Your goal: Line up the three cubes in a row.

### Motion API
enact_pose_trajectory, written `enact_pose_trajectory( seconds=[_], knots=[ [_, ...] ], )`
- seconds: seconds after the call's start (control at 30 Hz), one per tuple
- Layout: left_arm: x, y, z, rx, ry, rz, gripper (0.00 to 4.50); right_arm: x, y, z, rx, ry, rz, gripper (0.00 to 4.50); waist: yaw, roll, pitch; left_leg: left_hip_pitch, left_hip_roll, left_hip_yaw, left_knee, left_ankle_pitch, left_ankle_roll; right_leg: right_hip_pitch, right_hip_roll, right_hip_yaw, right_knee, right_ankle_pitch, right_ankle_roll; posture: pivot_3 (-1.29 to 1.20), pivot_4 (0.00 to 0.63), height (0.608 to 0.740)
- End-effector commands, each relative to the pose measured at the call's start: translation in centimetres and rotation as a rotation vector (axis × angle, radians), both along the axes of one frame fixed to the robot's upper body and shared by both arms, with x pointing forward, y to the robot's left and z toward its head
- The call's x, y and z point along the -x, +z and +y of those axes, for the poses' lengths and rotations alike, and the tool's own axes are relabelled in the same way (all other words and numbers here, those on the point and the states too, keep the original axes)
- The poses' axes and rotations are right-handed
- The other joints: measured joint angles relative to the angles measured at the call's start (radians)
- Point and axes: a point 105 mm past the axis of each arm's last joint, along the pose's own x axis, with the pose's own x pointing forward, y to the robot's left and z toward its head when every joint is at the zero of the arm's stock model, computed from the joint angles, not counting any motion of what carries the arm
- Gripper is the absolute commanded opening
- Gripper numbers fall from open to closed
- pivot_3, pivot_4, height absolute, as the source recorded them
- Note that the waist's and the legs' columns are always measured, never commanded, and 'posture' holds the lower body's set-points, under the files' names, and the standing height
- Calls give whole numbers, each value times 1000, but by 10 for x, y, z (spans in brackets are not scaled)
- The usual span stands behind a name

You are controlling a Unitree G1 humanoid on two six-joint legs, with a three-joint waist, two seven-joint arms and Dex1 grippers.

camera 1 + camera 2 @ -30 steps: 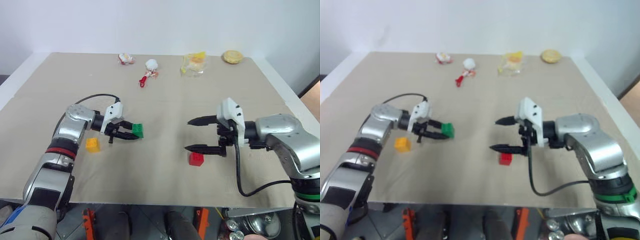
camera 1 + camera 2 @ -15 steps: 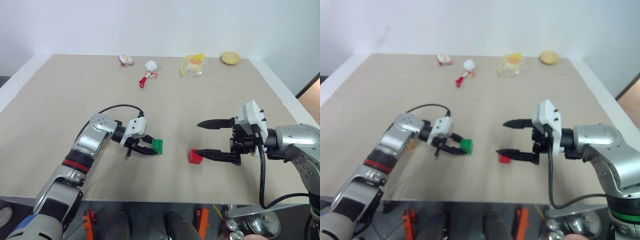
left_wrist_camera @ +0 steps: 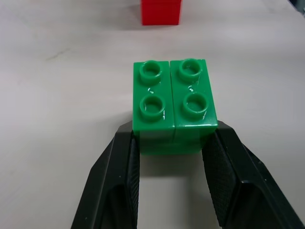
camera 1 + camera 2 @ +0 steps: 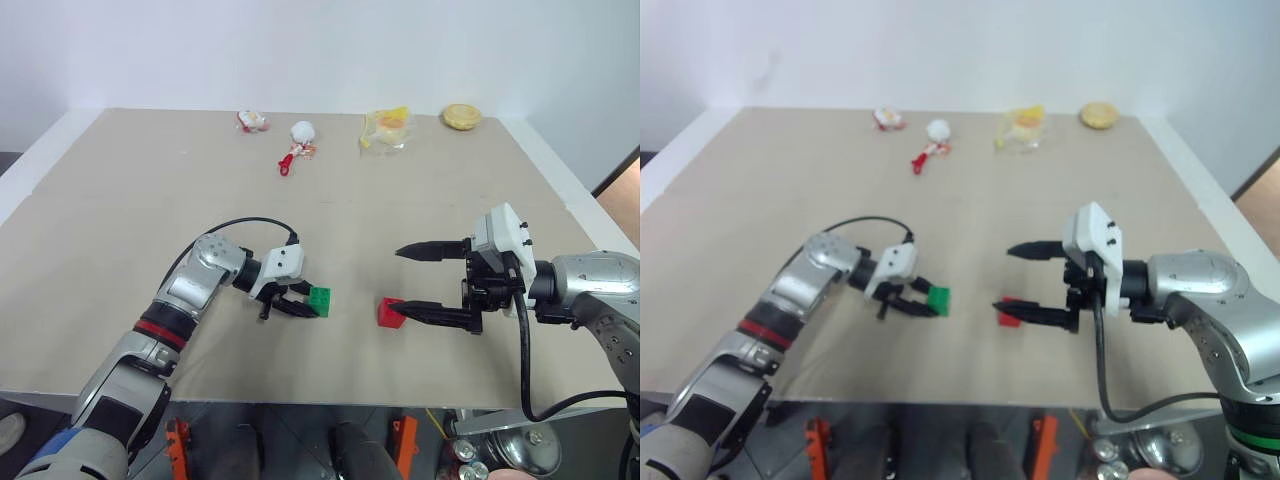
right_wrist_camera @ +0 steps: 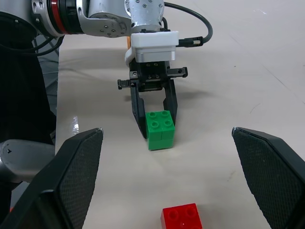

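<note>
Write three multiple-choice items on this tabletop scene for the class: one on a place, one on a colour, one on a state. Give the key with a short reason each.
1. Where does the red cube lie?
A. by the lower finger of the right gripper
B. on top of the green cube
C. at the table's far edge

2. What colour is the cube in the left gripper?
A. yellow
B. green
C. blue

3. How do the right gripper's fingers stand?
A. shut on the red cube
B. shut on nothing
C. wide apart

Key: 1 A, the red cube sits at that fingertip. 2 B, the green cube is clamped between the black fingers. 3 C, a broad gap shows between them.
</note>
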Motion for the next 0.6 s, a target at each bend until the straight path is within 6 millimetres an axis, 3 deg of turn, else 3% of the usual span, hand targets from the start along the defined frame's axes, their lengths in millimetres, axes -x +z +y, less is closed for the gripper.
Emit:
enact_pose_trajectory(
  seconds=[0.03,0.6],
  knots=[
    [7,8,-3,11,-8,-22,1290,3,12,-1,3,-1,-57,4500,0,0,0,0,0,0,0,0,0,0,0,0,0,0,0,0,150,740],
    [16,3,-8,1,21,1,1290,0,10,0,5,1,-57,4500,0,0,0,0,0,0,0,0,0,0,0,0,0,0,0,0,150,740]
  ],
)
